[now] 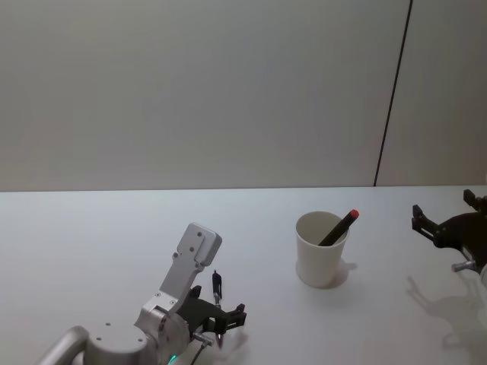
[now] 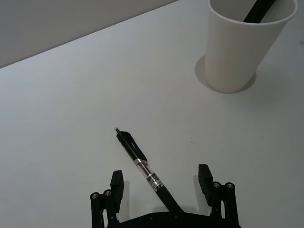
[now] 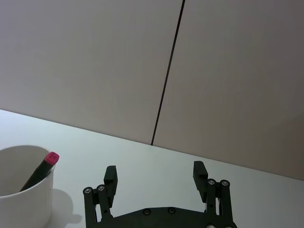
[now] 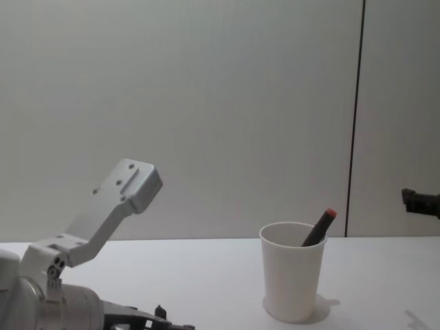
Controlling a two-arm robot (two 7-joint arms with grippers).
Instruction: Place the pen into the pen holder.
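The pen (image 2: pixel 142 164) lies flat on the worktop (image 2: pixel 71 118) directly under my left gripper (image 2: pixel 160 175). Its long axis runs from beneath my palm out between the fingers, slanted a little across the gap. The fingers are spread wide on either side of it, touching nothing and holding nothing. The pen holder (image 2: pixel 237 52) stands upright, well apart, ahead and to my right, with a red-capped pen (image 1: pixel 340 226) already leaning inside. My left arm is clearly the nearer one. My right gripper (image 3: pixel 155 169) hangs parked beyond the cup on the right, fingers spread and empty. I judge the next step is closing squarely across the barrel.
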